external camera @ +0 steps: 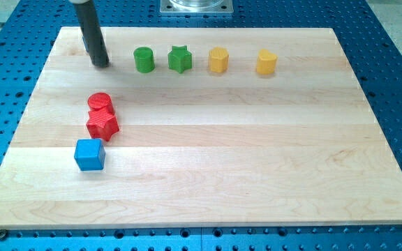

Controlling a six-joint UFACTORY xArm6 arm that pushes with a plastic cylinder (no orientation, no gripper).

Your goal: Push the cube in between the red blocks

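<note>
You see a pale wooden board (pixel 257 167) made of long glued strips, lying on a blue perforated metal table (pixel 396 77). At the view's top, a grey metal base plate (pixel 196 6) stands just beyond the board's far edge.

The straight dark rod (pixel 93 31) comes down from the view's top left and leans only a little. My tip (pixel 102 65) rests on the board near its 11 o'clock corner. It has no jaws, so there is nothing for it to clench or let go; it touches no block.

The blue plastic cube (pixel 89 154) sits toward 8 o'clock on the board, well apart from my tip. It is turned slightly, so its edges are not quite parallel with the board's edges; being a cube, it shows no long axis. Just at its 1 o'clock lies the red star-shaped block (pixel 102 125), very near it, and touching that one from behind is the red cylinder (pixel 100 102).

Along the far side, from my tip toward 3 o'clock, you find a row: green cylinder (pixel 144 60), green star-shaped block (pixel 180 59), and two yellow blocks (pixel 218 61) (pixel 266 63), whose exact shape I cannot tell.
</note>
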